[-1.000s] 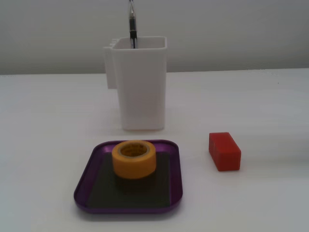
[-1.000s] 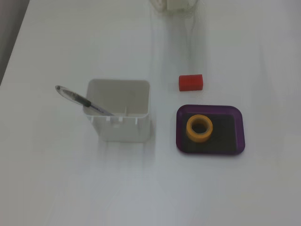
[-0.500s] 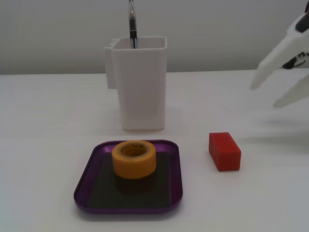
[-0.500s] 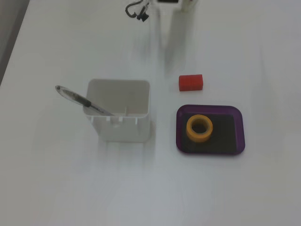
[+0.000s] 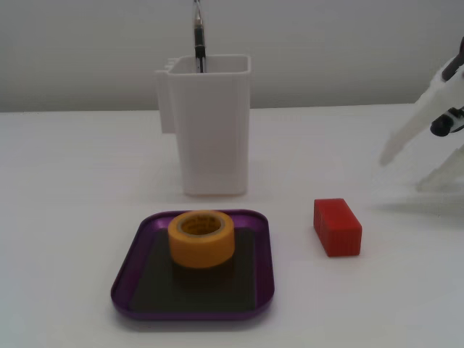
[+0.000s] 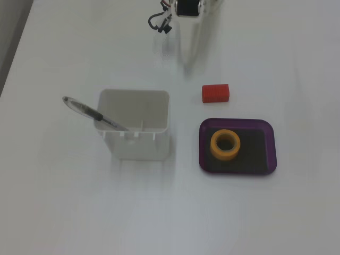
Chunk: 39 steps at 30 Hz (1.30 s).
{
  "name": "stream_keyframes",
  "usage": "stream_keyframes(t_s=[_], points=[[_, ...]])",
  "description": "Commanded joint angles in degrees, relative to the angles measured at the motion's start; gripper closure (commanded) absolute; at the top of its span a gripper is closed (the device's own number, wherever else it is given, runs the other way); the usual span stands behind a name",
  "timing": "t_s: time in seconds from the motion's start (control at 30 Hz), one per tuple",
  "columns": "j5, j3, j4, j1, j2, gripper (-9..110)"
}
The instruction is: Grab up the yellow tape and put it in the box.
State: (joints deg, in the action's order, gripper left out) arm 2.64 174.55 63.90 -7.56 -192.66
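Nearest to you in a fixed view is the box (image 5: 125, 279), and the yellow tape (image 5: 202, 238) stands flat on its dark floor, toward the far left part. So you may judge the placing step as done. The gripper (image 5: 391, 154) is far right, well apart from the tape and past the red block (image 5: 337, 227); it looks blurred, so I cannot tell how its jaws stand. Next, you only need to park the arm clear.
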Motion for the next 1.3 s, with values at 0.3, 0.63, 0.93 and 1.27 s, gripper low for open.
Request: stream_keyframes(t_s=[0.3, 0.63, 0.93, 1.27], points=[[1.1, 1.8, -0.1, -0.2, -2.9, 101], [0.8, 1.7, -0.7, -0.3, -2.9, 101], [0.8, 1.7, -0.7, -0.3, -2.9, 101], [0.8, 1.7, -0.7, -0.3, -2.9, 101]])
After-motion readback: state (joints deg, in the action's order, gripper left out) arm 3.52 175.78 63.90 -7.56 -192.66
